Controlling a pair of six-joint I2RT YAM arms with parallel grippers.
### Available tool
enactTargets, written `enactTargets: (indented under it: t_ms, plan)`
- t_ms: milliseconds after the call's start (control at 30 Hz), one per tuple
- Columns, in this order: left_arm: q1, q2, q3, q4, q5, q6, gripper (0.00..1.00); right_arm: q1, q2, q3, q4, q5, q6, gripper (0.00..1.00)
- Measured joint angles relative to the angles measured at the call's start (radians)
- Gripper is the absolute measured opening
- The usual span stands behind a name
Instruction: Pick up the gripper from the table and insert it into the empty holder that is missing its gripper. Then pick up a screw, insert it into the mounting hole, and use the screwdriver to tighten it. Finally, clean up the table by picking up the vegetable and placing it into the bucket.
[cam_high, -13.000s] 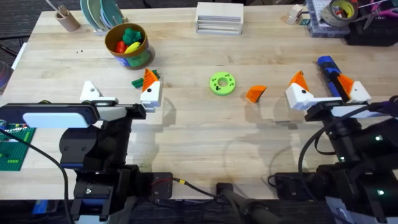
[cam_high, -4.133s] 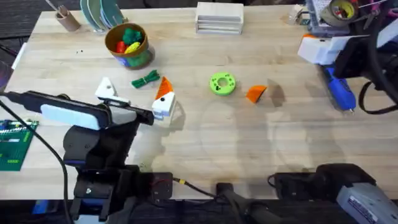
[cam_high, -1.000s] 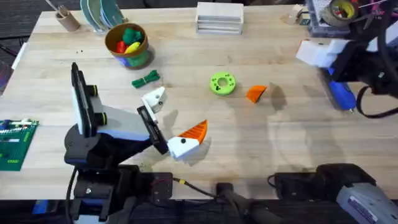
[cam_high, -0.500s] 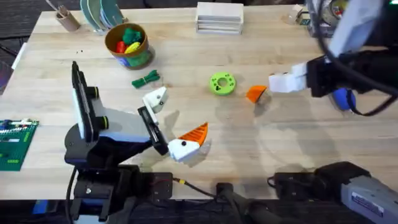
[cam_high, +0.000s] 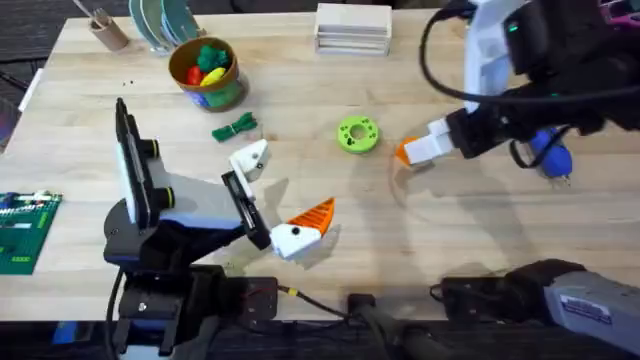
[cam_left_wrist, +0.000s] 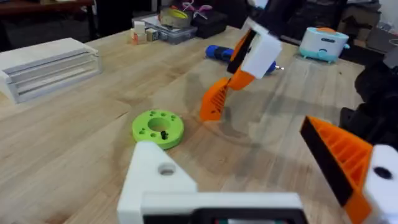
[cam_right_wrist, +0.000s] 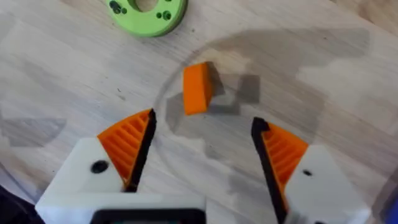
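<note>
Orange plastic is the whole question here. On the near left of the tabletop (cam_high: 90, 150) the left pincer (cam_high: 272, 198) lies on its side, spread wide and holding nothing: one white holder (cam_high: 250, 160) stands bare, its mounting hole visible in the left wrist view (cam_left_wrist: 165, 170), while the other mount carries its ribbed finger. The green disc (cam_high: 357, 134) sits at mid-table. Just right of it stands the loose orange gripper wedge (cam_right_wrist: 197, 88), upright on the wood. It looks light, rigid and smooth, likely to skid or twist if pinched on its slanted faces, so its two parallel flanks seem the safest hold. The right pincer (cam_right_wrist: 204, 146) hangs directly above, wide apart and empty, ribbed pads to either side of the wedge.
</note>
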Motion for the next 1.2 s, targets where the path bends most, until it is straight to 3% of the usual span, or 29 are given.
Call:
enactTargets:
  t_ms: [433, 767, 833, 1100, 1200]
  plan:
    - [0.000, 0.000, 0.000, 0.000, 0.000, 0.003, 0.992, 0.033, 0.126, 0.000, 0.049, 0.000, -0.017, 0.986]
    - [0.000, 0.000, 0.000, 0.000, 0.000, 0.003, 0.993, 0.034, 0.146, 0.000, 0.079, 0.000, -0.018, 0.852]
    - [0.000, 0.000, 0.000, 0.000, 0.000, 0.003, 0.993, 0.034, 0.146, 0.000, 0.089, 0.000, -0.018, 0.762]
    - [0.000, 0.000, 0.000, 0.000, 0.000, 0.003, 0.993, 0.033, 0.146, 0.001, 0.094, 0.000, -0.023, 0.072]
    - [0.000, 0.000, 0.000, 0.000, 0.000, 0.003, 0.992, 0.034, 0.146, 0.001, 0.094, -0.001, -0.022, 0.017]
